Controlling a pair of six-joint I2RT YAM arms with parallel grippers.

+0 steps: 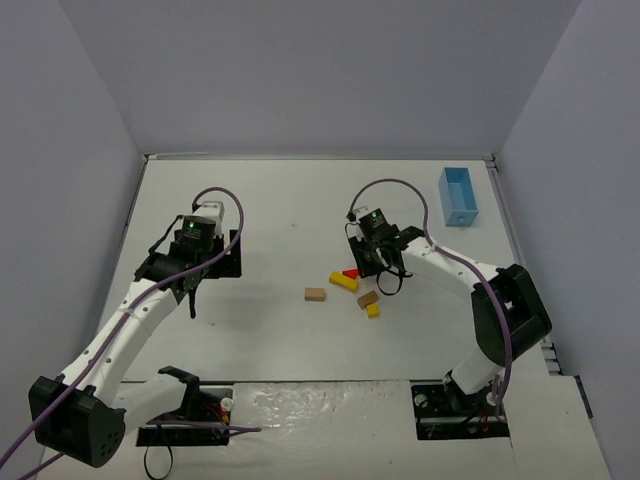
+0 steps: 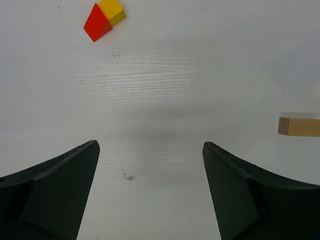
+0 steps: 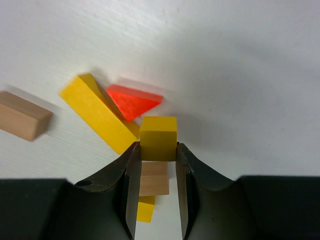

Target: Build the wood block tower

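With the right tool (image 3: 157, 146) pinching the yellow cube (image 3: 158, 136) at the middle of the desk (image 1: 280, 200), red wedge (image 3: 132, 101) at its eleven o'clock, I'd lift straight up without nudging neighbours; the left tool (image 2: 150, 143) hangs spread.

tan blocks: 2 – left tan block (image 3: 22, 121), middle tan block (image 3: 154, 185)
yellow pieces: 4, probably – long yellow bar (image 3: 97, 114), yellow cube (image 3: 158, 138), yellow block by the left arm, small yellow piece (image 3: 145, 209); the last is mostly hidden, so the count is soft
red wedges (image 3: 132, 101): 2
light-blue box (image 1: 459, 196): 1
robot arms: 2 – left arm (image 1: 120, 330), right arm (image 1: 450, 265)
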